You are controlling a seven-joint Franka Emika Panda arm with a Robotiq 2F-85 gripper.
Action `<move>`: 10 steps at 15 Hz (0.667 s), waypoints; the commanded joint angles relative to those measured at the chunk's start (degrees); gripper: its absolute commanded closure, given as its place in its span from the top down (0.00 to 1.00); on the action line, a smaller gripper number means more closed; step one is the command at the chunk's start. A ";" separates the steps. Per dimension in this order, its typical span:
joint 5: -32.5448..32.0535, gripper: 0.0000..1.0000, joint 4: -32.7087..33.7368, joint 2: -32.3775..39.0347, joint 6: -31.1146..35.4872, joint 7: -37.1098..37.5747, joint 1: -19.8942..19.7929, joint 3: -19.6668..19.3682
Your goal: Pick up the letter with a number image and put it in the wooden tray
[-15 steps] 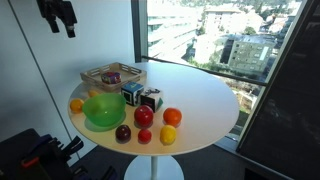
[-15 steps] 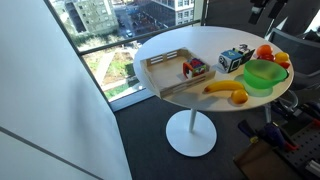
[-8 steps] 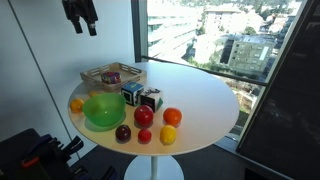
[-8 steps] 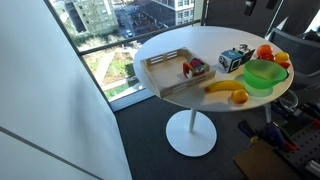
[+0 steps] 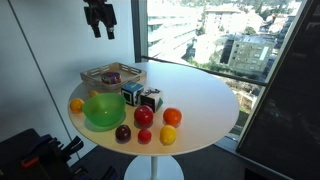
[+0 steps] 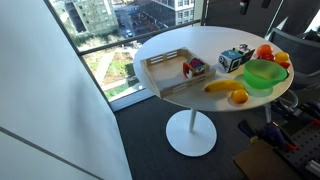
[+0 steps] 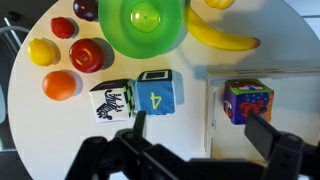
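- Over the last second your gripper [image 5: 99, 18] has travelled sideways, high above the desk [image 5: 205, 100]. It now hangs roughly over the blocks and tray instead of off beyond the desk's edge.
- Nothing on the desk has shifted, so you have only lined up the approach. The descent and the grasp are not yet begun.
- In the wrist view the fingers [image 7: 262, 130] are spread wide with nothing between them, which I judge ready for a straight drop.
- The letter block [image 7: 157, 93], blue-edged with a "4" on its top face, sits on the desk near the gap between the fingers. It also shows in both exterior views [image 5: 131, 93] [image 6: 229, 62].
- It touches the lighter zebra block [image 7: 113, 100] on one side, so I expect you will need to close across its free faces.
- The wooden tray [image 7: 292, 95] lies just beside the letter block on the other side, a short carry away. It is seen in both exterior views [image 5: 100, 70] [image 6: 160, 70].
- The tray already holds one multicoloured cube [image 7: 247, 100] near the end closest to the blocks, and the rest of its floor is bare.
- The green bowl [image 7: 115, 30] looks empty, though a small mark at its bottom is too blurred to identify.
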 commanded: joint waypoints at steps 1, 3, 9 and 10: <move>-0.90 1.00 3.63 3.63 -1.47 -2.58 0.11 -1.89; -1.33 1.00 4.17 4.70 -1.32 -3.45 -0.03 -2.66; -1.38 1.00 3.19 4.41 -0.16 -2.22 0.29 -3.46; -1.39 1.00 3.30 4.40 -0.16 -2.22 0.29 -3.46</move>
